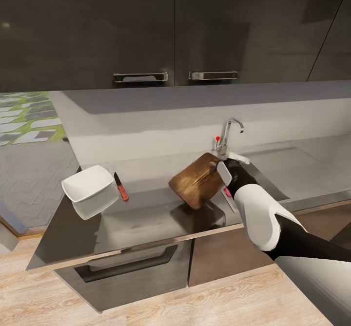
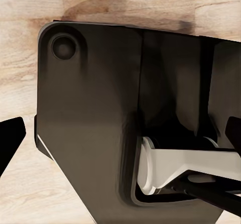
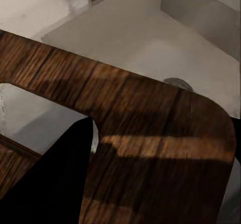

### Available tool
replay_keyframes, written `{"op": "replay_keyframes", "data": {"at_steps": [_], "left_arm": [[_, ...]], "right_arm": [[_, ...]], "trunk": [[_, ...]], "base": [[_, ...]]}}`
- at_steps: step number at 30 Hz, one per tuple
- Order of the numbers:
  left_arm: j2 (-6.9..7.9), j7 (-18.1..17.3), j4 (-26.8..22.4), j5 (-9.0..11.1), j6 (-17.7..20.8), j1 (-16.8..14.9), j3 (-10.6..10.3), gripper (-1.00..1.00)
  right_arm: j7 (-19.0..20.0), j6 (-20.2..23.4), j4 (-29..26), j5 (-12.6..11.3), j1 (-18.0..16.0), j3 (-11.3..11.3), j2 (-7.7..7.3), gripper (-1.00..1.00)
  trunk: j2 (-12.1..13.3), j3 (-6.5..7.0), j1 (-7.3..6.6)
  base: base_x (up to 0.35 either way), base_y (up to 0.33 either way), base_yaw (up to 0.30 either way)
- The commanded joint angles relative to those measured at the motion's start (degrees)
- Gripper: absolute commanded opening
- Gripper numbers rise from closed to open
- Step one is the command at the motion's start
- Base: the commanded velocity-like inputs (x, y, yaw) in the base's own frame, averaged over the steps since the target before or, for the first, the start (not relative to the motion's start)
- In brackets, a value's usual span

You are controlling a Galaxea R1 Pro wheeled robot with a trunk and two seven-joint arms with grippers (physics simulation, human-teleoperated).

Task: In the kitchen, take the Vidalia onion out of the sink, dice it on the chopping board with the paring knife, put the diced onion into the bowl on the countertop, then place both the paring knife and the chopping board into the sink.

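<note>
You get soft, even, fairly bright light from above. The glossy counter point(image 1: 146, 219) mirrors the white bowl point(image 1: 90, 185) and carries a dim shadow under the lifted chopping board point(image 1: 197, 181). The upper cabinets point(image 1: 146, 28) stay dark. Your renders look slightly smeared, without glare. In the right wrist view, shadow bands cross the board's grain.

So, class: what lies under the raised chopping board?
Under the chopping board, held in the right gripper, lies the grey sink basin and part of its drain. The board covers the rest.
</note>
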Motion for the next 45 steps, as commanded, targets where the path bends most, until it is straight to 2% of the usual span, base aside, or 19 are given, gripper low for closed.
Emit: {"op": "replay_keyframes", "data": {"at_steps": [1, 6, 10, 15, 22, 27, 30, 45], "left_arm": [[-0.07, -0.5, -0.1, 0.1, 0.1, 0.0, 0.5, 1.0], [-0.07, -0.5, -0.2, 0.1, 0.1, 0.0, 0.5, 1.0], [-0.07, -0.5, -0.2, 0.1, 0.1, 0.0, 0.5, 1.0], [-0.11, -0.5, -0.2, 0.1, 0.0, 0.0, 0.5, 1.0], [-0.15, -0.5, -0.2, 0.1, 0.0, 0.0, 0.5, 1.0], [-0.16, -0.6, -0.2, 0.1, -0.2, 0.0, 0.5, 1.0], [-0.16, -0.5, 0.1, 0.1, -2.5, 0.0, 0.4, 1.0], [-0.09, -0.5, 0.2, 0.1, -3.6, 0.0, 0.4, 1.0]], "right_arm": [[-0.6, 0.4, -0.1, -1.5, -0.1, -0.2, 0.06, -1.0], [-5.4, -0.3, 0.0, -8.6, -0.1, 0.0, 0.06, -1.0], [-7.0, -1.2, 0.6, -10.2, -0.1, 0.0, 0.06, -1.0], [-7.7, -2.6, 1.8, -10.9, -0.1, 0.0, 0.06, -1.0], [-8.0, -7.1, 5.2, -14.6, -0.1, 0.1, 0.06, -1.0], [-7.0, -7.8, 6.2, -15.3, -0.1, 0.1, 0.06, -1.0], [-5.5, -7.9, 6.4, -15.1, -0.1, 0.3, 0.06, -1.0], [-5.2, -8.0, 5.9, -14.5, 0.0, 0.5, 0.06, -1.0]], "trunk": [[-0.1, -0.11, 0.04], [-0.1, -0.11, 0.04], [-0.1, -0.11, 0.04], [-0.1, -0.11, 0.04], [-0.1, -0.11, 0.04], [-0.1, -0.11, 0.04], [-0.1, -0.11, 0.04], [-0.1, -0.11, 0.04]], "base": [[0.0, 0.0, 0.0], [0.0, 0.0, 0.0], [0.0, 0.0, 0.0], [0.0, 0.0, 0.0], [0.0, 0.0, 0.0], [0.0, 0.0, 0.0], [0.0, 0.0, 0.0], [0.0, 0.056, 0.024]]}}
